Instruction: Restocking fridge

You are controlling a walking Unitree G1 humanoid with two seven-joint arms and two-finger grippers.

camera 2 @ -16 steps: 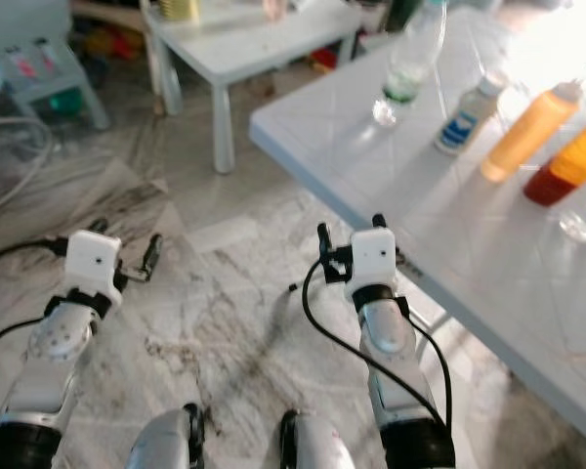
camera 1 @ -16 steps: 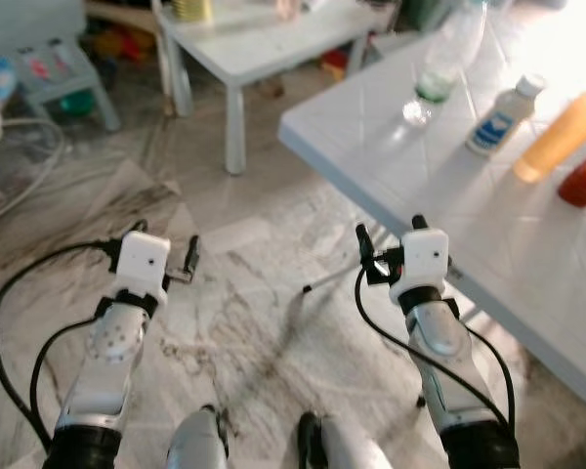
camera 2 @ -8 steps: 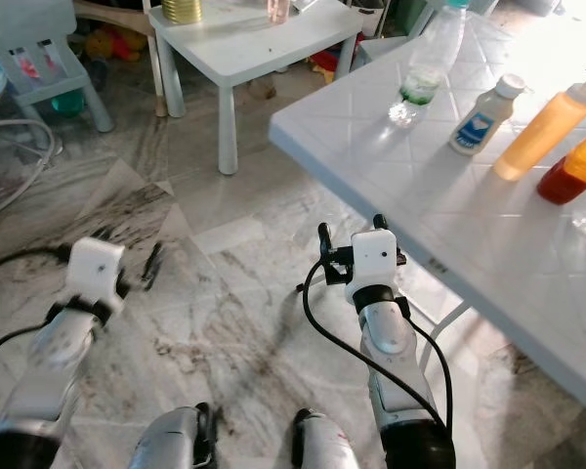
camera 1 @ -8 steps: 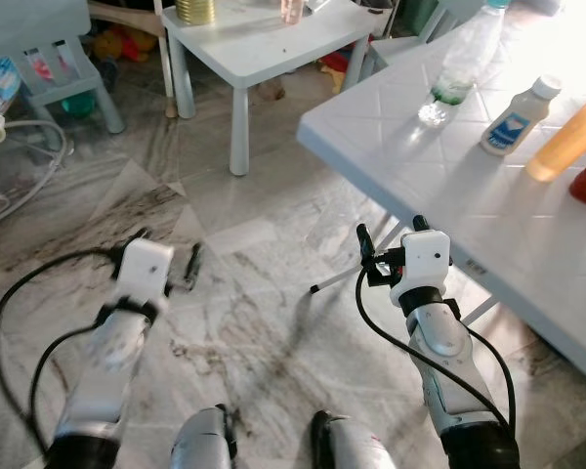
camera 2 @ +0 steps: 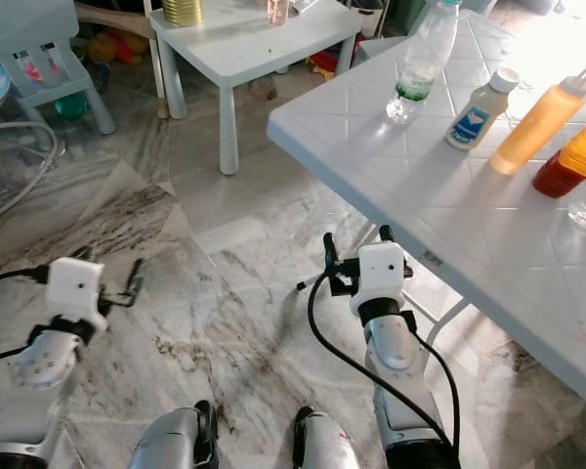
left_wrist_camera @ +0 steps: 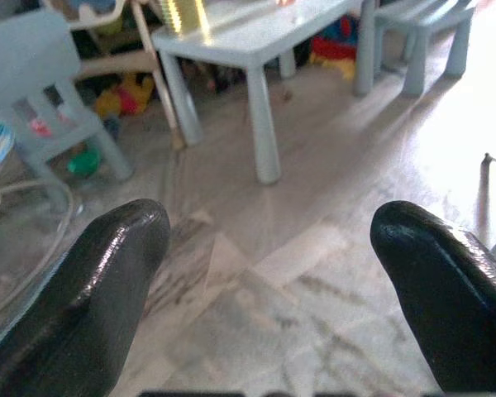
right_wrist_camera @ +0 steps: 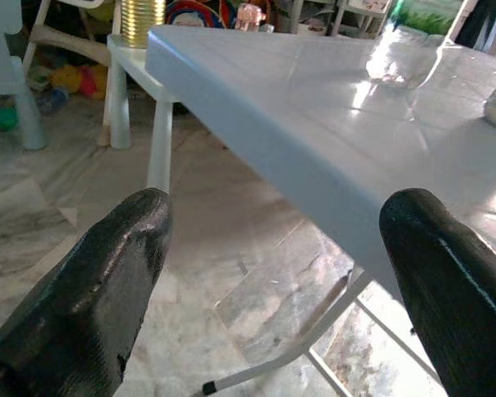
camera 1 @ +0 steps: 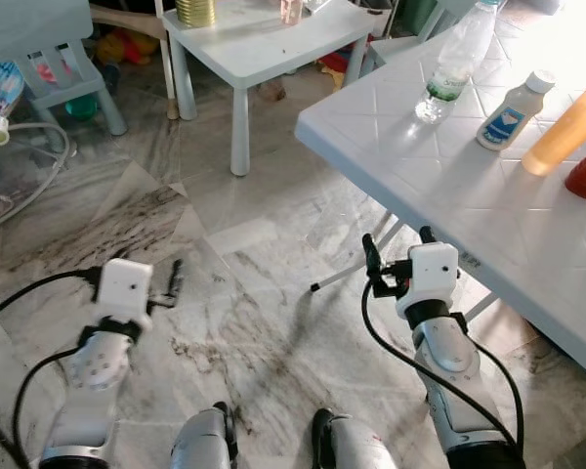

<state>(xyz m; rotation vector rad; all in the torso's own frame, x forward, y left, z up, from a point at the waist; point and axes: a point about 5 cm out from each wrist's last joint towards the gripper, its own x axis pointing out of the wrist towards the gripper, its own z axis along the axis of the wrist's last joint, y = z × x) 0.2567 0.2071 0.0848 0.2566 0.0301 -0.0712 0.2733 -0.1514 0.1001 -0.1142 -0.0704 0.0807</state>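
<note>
Both the left gripper (left_wrist_camera: 264,248) and right gripper (right_wrist_camera: 273,273) are held spread wide and empty, probably readied for pickup; the bottles (camera 1: 508,100) are left standing on the white table (camera 1: 439,186) ahead, unreached

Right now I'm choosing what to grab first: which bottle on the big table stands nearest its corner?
The clear plastic bottle with green at its base; the small white, orange and red bottles stand farther along.

clear bottle (camera 1: 454,61) | white bottle (camera 1: 509,110) | orange bottle (camera 1: 565,132) | upright, white table (camera 1: 439,176)
</note>
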